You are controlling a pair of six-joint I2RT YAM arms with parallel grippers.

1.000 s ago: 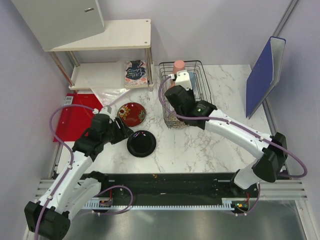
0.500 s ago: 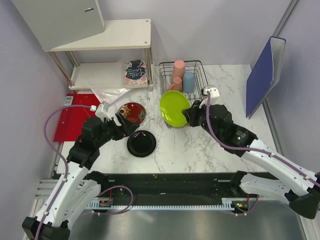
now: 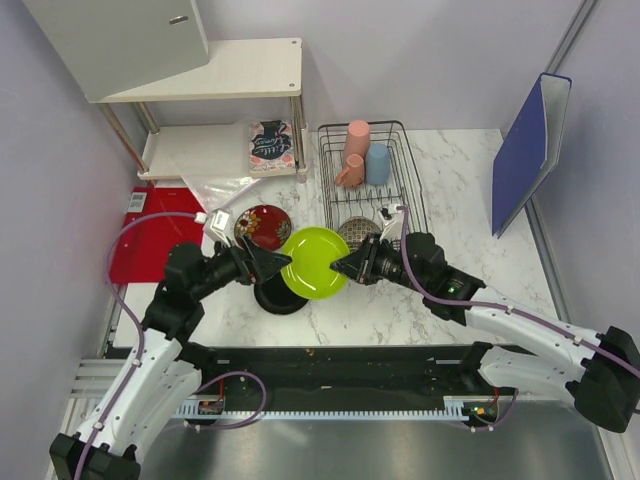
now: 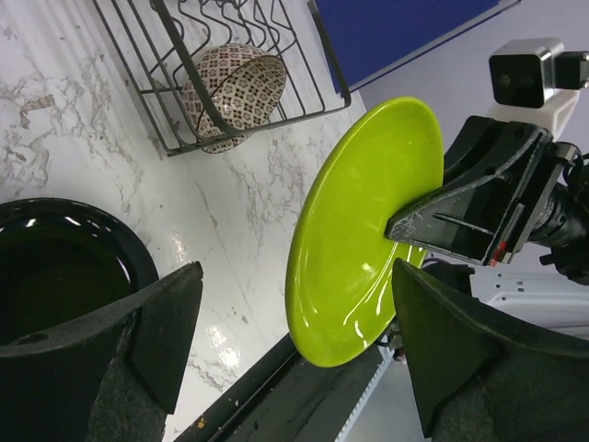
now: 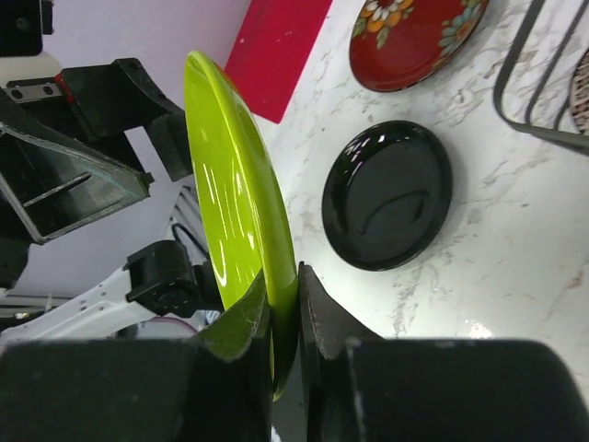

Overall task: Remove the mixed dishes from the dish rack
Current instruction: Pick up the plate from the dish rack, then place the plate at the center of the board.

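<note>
My right gripper (image 3: 345, 267) is shut on the right rim of the lime-green plate (image 3: 315, 262) and holds it roughly flat in the air, over the glossy black plate (image 3: 272, 297). The right wrist view shows its jaws (image 5: 283, 285) pinching that rim (image 5: 230, 212). My left gripper (image 3: 272, 262) is open, with the plate's left edge (image 4: 359, 230) between its spread fingers (image 4: 175, 313), not touching. The dark red plate (image 3: 263, 228) lies on the table. The dish rack (image 3: 408, 175) holds the beige bowl (image 3: 357, 232), tall pink cup (image 3: 357, 137), pink mug (image 3: 349, 172) and light-blue cup (image 3: 378, 162).
A white shelf (image 3: 220, 70) stands at the back left with a floral packet (image 3: 270, 143) and clear plastic (image 3: 215, 185) under it. A red board (image 3: 150, 240) lies at the left. A blue folder (image 3: 530, 140) leans at the right.
My right arm lifted the green plate out of the rack and carried it left and nearer, over the black plate. My left gripper swung right to meet it.
</note>
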